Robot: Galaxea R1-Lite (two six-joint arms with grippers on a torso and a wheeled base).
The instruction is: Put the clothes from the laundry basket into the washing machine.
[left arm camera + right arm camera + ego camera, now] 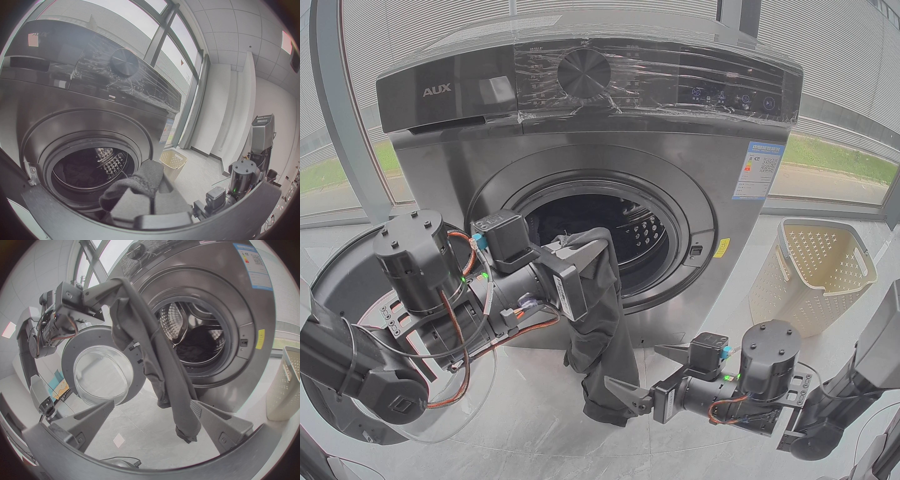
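Washing machine (456, 162) sits at the far centre, front-loader, porthole open. The door (90, 337) is swung out to the left, glass bowl facing the room. There's a dark load (197, 346) already in the drum, low in the opening.

Laundry basket (819, 269), cream and perforated, is on the floor just right of the machine, near its front corner.

Task item: one dark grey garment (603, 337). Its top end is up at the porthole's left rim, bunched over the left tool (584, 247). The rest hangs straight down in front of the machine, and the lower end is near the floor. It's outside the drum and well apart from the basket.

Left tool is clamped on the garment's top edge, fingers narrow and pointing right toward the drum opening, level with the middle of the porthole.

Right tool (631, 364) is low and near, pointing left, jaws spread wide and gripping nothing. The garment's hanging tail sits between its fingers, close to one of them. Can't tell if there's contact.
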